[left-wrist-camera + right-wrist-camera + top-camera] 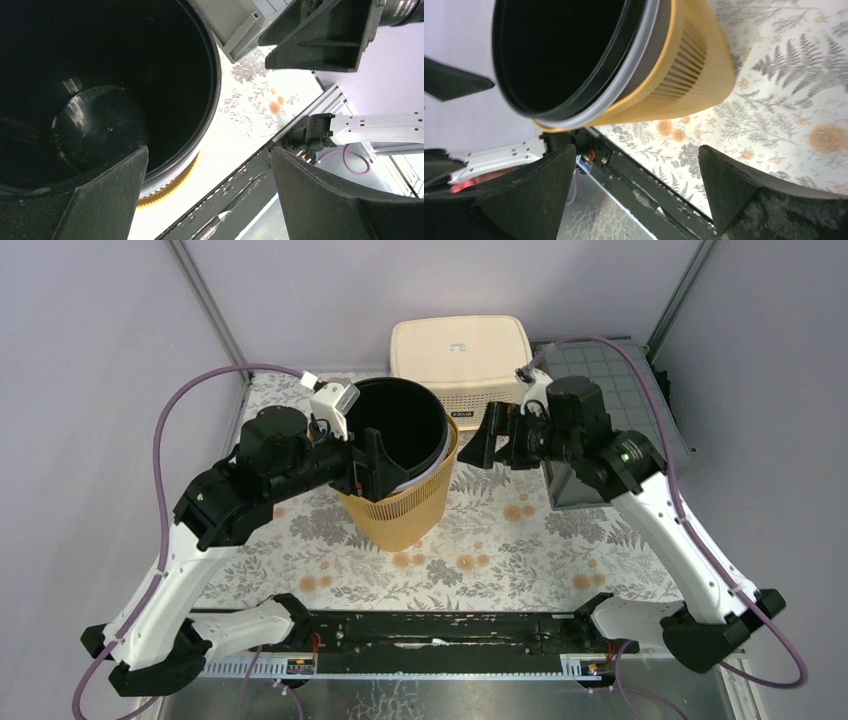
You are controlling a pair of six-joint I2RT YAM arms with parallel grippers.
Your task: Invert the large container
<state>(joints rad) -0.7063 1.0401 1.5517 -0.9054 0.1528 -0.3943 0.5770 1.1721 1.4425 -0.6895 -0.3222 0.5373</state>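
"Standing or overturned: how was the large container (400,505) shown?"

"It was shown mouth-up near the middle of the flowered surface (500,550), leaning a little, between the two arms. A ribbed yellow outer wall was seen, with a black liner (400,425) seated inside it. The liner's bare bottom was visible in the left wrist view."

"How were the jaws held?"

"The left gripper (372,465) was seen at the container's left rim, jaws spread wide. The rim appeared to pass between them, one finger over the dark inside and one outside, but no pinch was shown. The right gripper (487,445) was held just beside the right wall, jaws likewise spread, with nothing pinched. Whether it touched the wall could not be told."

"How much of the task was judged done?"

"None of the turning. The mouth was pointed up and the base was low, at or near the surface. Only the approach was judged made. A firm hold, a lift, a full flip and a setting-down on the rim were judged left to do."

"Was anything else noted?"

"A cream box (460,355) was seen behind the container."
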